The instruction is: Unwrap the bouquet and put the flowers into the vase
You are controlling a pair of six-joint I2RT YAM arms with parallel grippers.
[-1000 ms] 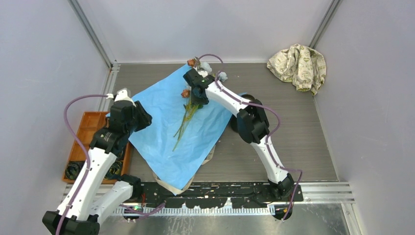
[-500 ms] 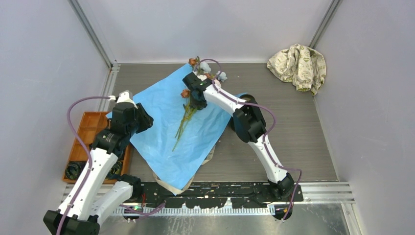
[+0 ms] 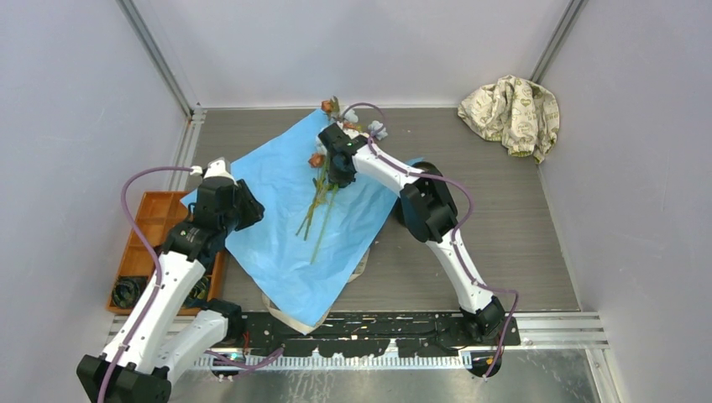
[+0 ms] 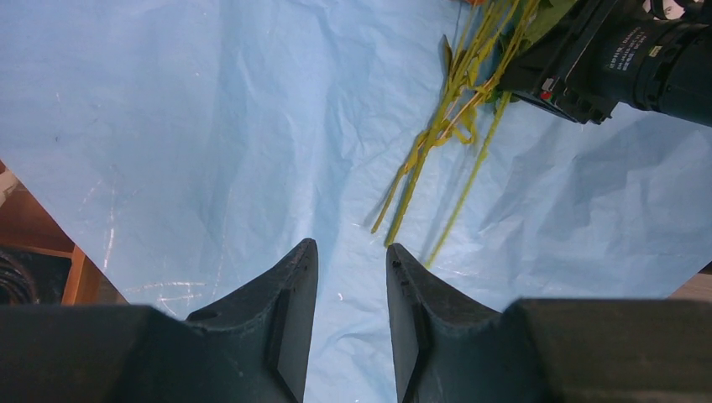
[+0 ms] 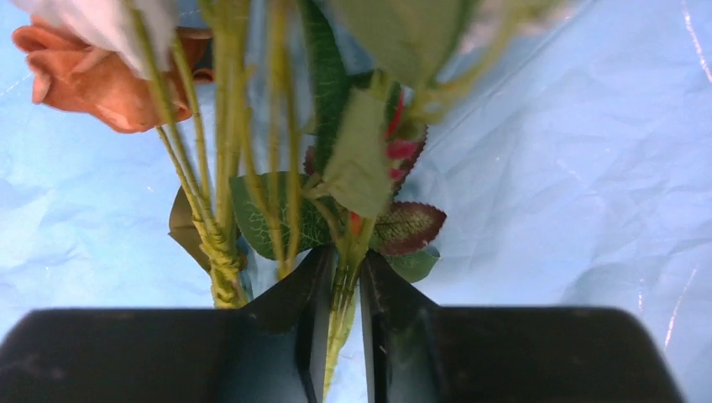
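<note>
On blue paper (image 3: pixel 277 235), flowers (image 3: pixel 320 195) point heads far, tails near; right pincer (image 5: pixel 344 273) clenches them, left pincer (image 4: pixel 351 252) released

Top external looks steeply down over the whole surface (image 3: pixel 504 227); both wrist views sit close, sharing blue paper (image 4: pixel 210 126) and flower stems (image 5: pixel 220 210).

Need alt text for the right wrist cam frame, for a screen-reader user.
The right gripper is pinched on a green stem of the flowers, seen from just behind its dark fingers. More stems, green leaves and an orange-brown rose head fan out above it, over crinkled light blue paper.
</note>
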